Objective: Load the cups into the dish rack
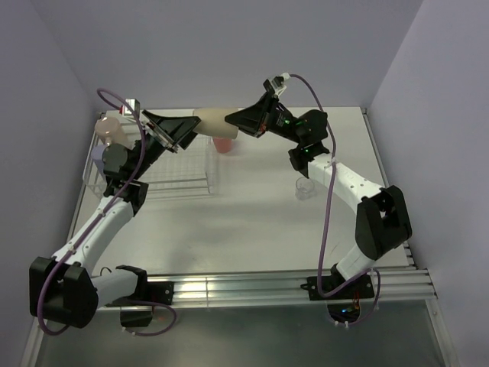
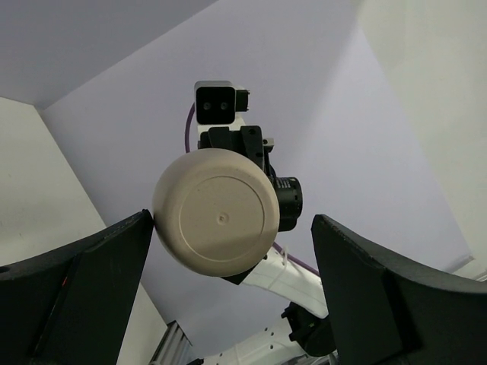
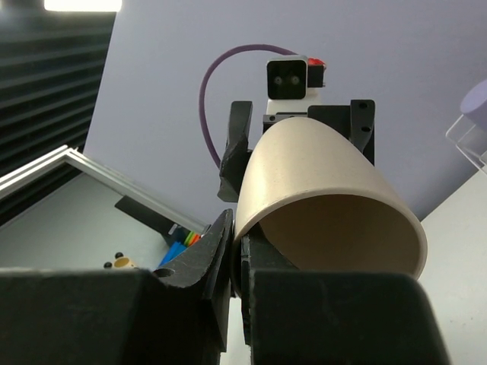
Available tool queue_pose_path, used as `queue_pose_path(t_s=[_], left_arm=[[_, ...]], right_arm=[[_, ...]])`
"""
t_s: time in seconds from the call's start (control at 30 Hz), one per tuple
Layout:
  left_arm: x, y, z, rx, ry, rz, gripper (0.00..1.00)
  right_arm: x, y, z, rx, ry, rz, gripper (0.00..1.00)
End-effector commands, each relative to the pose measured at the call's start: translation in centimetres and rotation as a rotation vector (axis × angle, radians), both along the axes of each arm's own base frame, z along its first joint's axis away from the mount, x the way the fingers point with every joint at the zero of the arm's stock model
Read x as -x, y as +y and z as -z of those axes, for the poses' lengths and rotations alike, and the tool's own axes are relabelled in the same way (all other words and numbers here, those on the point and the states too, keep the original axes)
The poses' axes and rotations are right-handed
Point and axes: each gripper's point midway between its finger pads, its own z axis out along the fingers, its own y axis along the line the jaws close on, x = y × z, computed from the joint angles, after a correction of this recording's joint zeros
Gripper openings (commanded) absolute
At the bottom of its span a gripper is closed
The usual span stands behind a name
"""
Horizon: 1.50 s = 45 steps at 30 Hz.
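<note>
Top external view, starting from the near edge of the surface [image 1: 252, 222]: a clear glass [image 1: 304, 188] stands alone right of centre, beside the right arm's forearm. Farther back, a coral-red cup [image 1: 225, 144] sits upright just beside the right side of the dish rack [image 1: 176, 180], outside it. The rack fills the far-left part of the surface, with a pale pink mug [image 1: 111, 128] and a lavender cup [image 1: 97, 159] at its left end.

Above the rack's far-right corner the tan cup [image 1: 216, 122] hangs in the air on its side, between the two arms. Its long axis runs left to right, base toward the left arm and mouth toward the right.

The right claw [image 3: 237, 251] is pinched narrow on the cup's rim, one finger inside the mouth and one outside. The left claw [image 2: 230, 219] is spread wide and holds nothing. The cup's round base faces straight into its gap, close against one finger, though contact cannot be told.

This reads as a handover. The left arm, nearer the rack, would need to close around the base end, squarely across the cup's axis.
</note>
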Motion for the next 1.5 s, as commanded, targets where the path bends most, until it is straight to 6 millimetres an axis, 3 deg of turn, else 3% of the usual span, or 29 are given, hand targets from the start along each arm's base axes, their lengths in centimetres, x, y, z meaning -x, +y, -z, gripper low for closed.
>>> queue_pose_path(t_s=[0.0, 0.27, 0.37, 0.47, 0.53, 0.57, 0.6, 0.67, 0.7, 0.77, 0.8, 0.9, 0.97, 1.1, 1.13, 1.2, 1.27, 1.3, 1.33, 1.37, 1.4, 1.43, 1.47], left_arm=[[1.5, -0.5, -2.8, 0.012, -0.115, 0.035, 0.94], [1.1, -0.9, -2.1, 0.004, -0.091, 0.036, 0.8], [1.1, -0.9, -2.1, 0.003, -0.093, 0.032, 0.71], [1.2, -0.9, -2.0, 0.0, -0.093, 0.032, 0.52], [1.1, -0.7, -1.8, -0.005, -0.087, 0.026, 0.32], [1.0, -0.5, -1.8, -0.006, -0.084, 0.02, 0.25], [1.0, -0.4, -1.6, -0.008, -0.078, 0.015, 0.13], [1.0, 0.1, -1.6, -0.01, -0.075, 0.001, 0.03], [0.9, 0.3, -1.1, -0.014, -0.067, -0.002, 0.0], [1.0, 1.1, -1.0, -0.021, -0.066, -0.019, 0.0], [1.1, 1.3, -0.4, -0.026, -0.057, -0.024, 0.0], [1.2, 2.3, 0.6, -0.053, -0.05, -0.045, 0.0], [1.1, 3.5, 1.2, -0.081, -0.053, -0.083, 0.0], [0.4, 6.2, 4.6, -0.225, 0.009, -0.14, 0.0], [-0.1, 7.0, 5.3, -0.345, -0.054, -0.196, 0.0], [-2.6, 10.3, 7.3, -0.532, 0.065, -0.367, 0.0], [-4.4, 12.8, 9.0, -0.773, 0.057, -0.474, 0.0], [-5.8, 14.0, 8.2, -0.852, 0.064, -0.518, 0.0], [-6.3, 16.1, 10.2, -0.988, 0.141, -0.567, 0.0], [-6.7, 17.0, 10.3, -1.042, 0.153, -0.59, 0.0], [-7.4, 17.8, 8.9, -1.079, 0.134, -0.629, 0.0], [-8.1, 19.1, 10.1, -1.152, 0.183, -0.653, 0.0], [-8.7, 19.8, 9.3, -1.17, 0.181, -0.69, 0.0]], right_arm=[[1.4, -0.1, -2.6, -0.046, -0.116, -0.01, 0.0], [2.4, 0.8, -2.2, -0.034, -0.117, -0.052, 0.0], [2.3, 0.9, -2.0, -0.03, -0.114, -0.052, 0.0], [2.3, 0.9, -1.9, -0.024, -0.113, -0.055, 0.0], [2.1, 1.0, -1.6, -0.013, -0.103, -0.055, 0.0], [2.0, 1.0, -1.4, -0.004, -0.101, -0.052, 0.03], [1.9, 1.1, -1.2, 0.003, -0.096, -0.05, 0.18], [1.6, 1.0, -0.6, 0.021, -0.083, -0.044, 0.3], [1.6, 1.0, -0.4, 0.028, -0.077, -0.042, 0.46], [0.9, 0.7, 0.5, 0.052, -0.052, -0.026, 0.61], [0.7, 0.5, 0.7, 0.06, -0.046, -0.021, 0.73], [0.1, -0.4, 1.0, 0.076, -0.042, 0.006, 0.84], [-0.2, -1.3, 0.6, 0.084, -0.069, 0.024, 0.87], [0.2, -2.5, 0.3, 0.127, -0.131, 0.042, 0.93], [0.0, -2.7, 0.9, 0.156, -0.141, 0.053, 0.95], [-0.5, -3.4, 2.0, 0.206, -0.122, 0.07, 0.97], [-1.2, -4.1, 2.7, 0.249, -0.147, 0.098, 1.0], [-1.8, -4.6, 3.0, 0.27, -0.155, 0.117, 1.0], [-2.2, -4.9, 3.4, 0.315, -0.188, 0.137, 1.0], [-2.6, -5.3, 3.6, 0.338, -0.209, 0.154, 1.0], [-3.0, -5.7, 3.1, 0.355, -0.241, 0.178, 1.0], [-3.4, -5.9, 4.2, 0.411, -0.251, 0.19, 1.0], [-3.7, -6.1, 4.5, 0.434, -0.257, 0.204, 1.0]])
